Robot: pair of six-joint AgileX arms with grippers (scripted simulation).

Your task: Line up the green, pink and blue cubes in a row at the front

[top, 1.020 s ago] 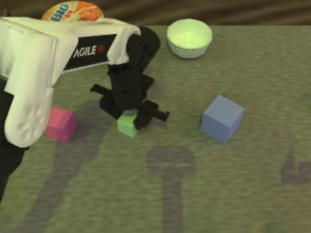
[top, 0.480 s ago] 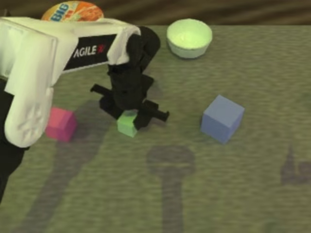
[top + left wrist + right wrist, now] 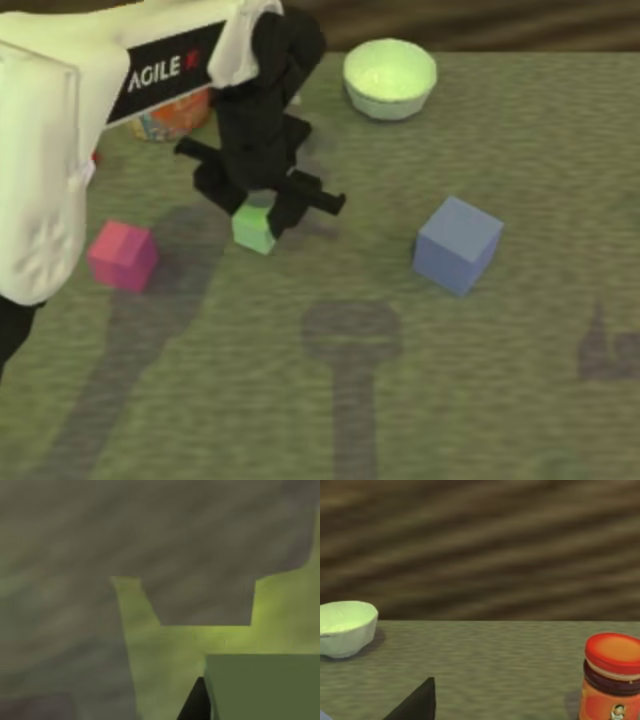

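My left gripper (image 3: 258, 216) hangs over the middle left of the table, shut on the small green cube (image 3: 252, 230) and holding it off the surface. The left wrist view shows that cube (image 3: 265, 687) close up beside one dark fingertip (image 3: 197, 704), with its shadow on the table below. The pink cube (image 3: 122, 255) lies at the left, just right of my left arm. Right of the middle the larger blue cube (image 3: 458, 244) sits alone. My right arm is parked outside the top view; only its shadow shows at the right edge.
A light-green bowl (image 3: 390, 77) stands at the back, also seen from the right wrist (image 3: 345, 627). An orange printed container (image 3: 172, 114) sits at the back left, half hidden by my left arm. An orange jar with a red lid (image 3: 612, 677) shows in the right wrist view.
My left gripper has risen and shifted toward the back with the green cube, lifting it off the table. The pink and blue cubes have not moved.
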